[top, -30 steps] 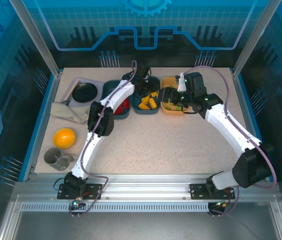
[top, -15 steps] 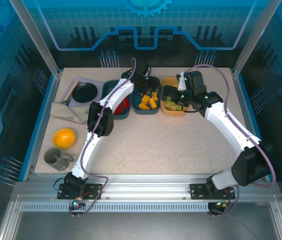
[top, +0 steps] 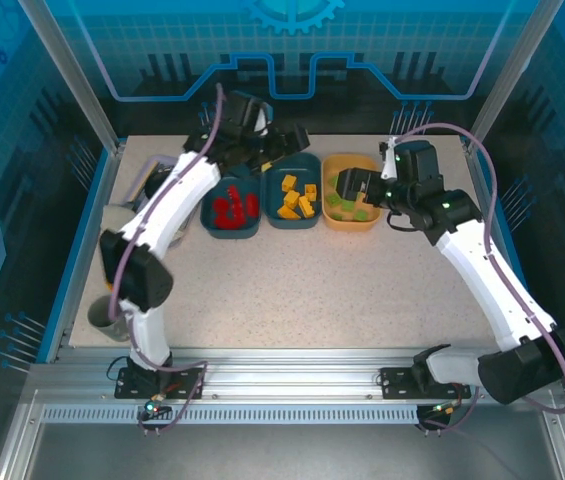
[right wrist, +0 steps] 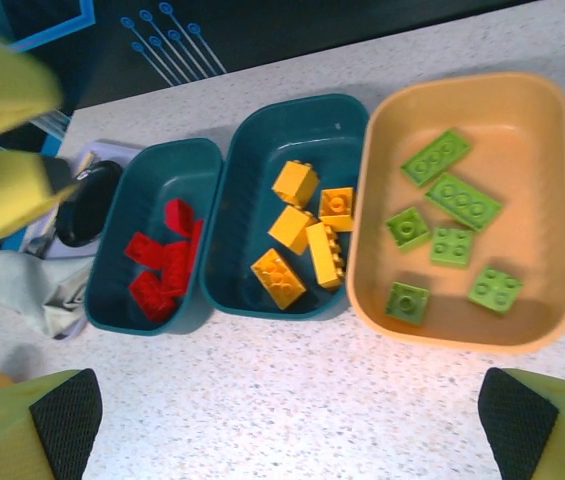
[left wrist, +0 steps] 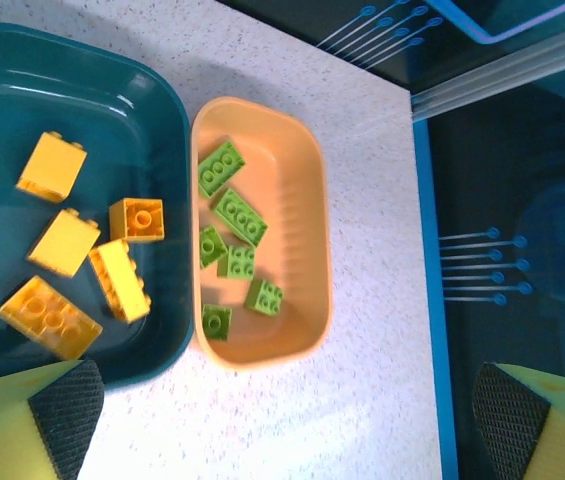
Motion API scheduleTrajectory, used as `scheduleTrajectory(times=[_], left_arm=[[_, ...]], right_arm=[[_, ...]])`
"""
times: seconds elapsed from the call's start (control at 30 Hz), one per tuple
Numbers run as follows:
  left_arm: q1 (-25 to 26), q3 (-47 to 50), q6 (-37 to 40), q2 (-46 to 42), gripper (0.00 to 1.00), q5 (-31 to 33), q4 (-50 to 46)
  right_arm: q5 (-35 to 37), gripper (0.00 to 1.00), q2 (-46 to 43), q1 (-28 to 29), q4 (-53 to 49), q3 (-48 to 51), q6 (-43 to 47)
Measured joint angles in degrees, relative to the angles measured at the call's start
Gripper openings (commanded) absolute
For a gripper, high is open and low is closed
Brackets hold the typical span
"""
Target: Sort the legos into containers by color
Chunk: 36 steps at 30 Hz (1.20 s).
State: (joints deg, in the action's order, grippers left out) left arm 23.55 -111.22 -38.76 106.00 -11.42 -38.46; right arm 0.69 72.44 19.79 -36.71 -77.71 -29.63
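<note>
There are three tubs, two teal and one orange. The orange tub [right wrist: 532, 150] holds six green bricks [right wrist: 463, 201]. The middle teal tub [right wrist: 257, 150] holds five yellow bricks [right wrist: 291, 229]. The end teal tub [right wrist: 152, 170] holds red bricks [right wrist: 167, 262], at least four, heaped too closely for an exact count.
</note>
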Motion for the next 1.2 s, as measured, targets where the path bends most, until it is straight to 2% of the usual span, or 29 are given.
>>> scheduleTrajectory(times=[0.1,0.17,0.3,0.43,0.53,0.67,0.87,1.03,1.2], left_arm=[[-1.7,11.8,0.7,-10.1,0.99,1.6,1.6],[-3.1,18.6,1.7,-15.4,0.99,5.4,1.2],[-4.0,29.1,1.7,-22.6,0.99,20.6,-1.8],[-4.0,45.2,4.3,-31.6,0.99,37.0,1.4],[-6.0,56.6,7.6,-37.4,0.99,43.8,4.9],[-14.1,65.4,13.6,-38.9,0.99,42.7,11.4],[-18.2,75.6,22.6,-37.5,0.99,36.8,26.6],[-22.1,76.0,26.5,-28.9,0.99,31.2,39.9],[-23.1,73.2,30.4,-19.0,0.99,26.0,48.4]], right_arm=[[3.3,1.00,-2.4,-0.3,-1.8,0.8,0.7],[7.5,1.00,-3.3,-0.7,-4.3,0.9,-0.3],[13.0,1.00,-3.8,-4.7,-4.2,5.9,-1.0],[17.5,1.00,-6.4,-8.8,4.1,21.1,-0.7],[21.5,1.00,-6.1,-9.0,10.6,30.3,1.9],[23.6,1.00,-0.1,-9.8,19.0,32.5,7.6],[24.4,1.00,9.6,-10.6,33.7,35.2,16.0],[21.1,1.00,15.9,-12.0,45.4,37.5,22.6],[15.1,1.00,17.6,-14.8,50.5,37.6,25.5]])
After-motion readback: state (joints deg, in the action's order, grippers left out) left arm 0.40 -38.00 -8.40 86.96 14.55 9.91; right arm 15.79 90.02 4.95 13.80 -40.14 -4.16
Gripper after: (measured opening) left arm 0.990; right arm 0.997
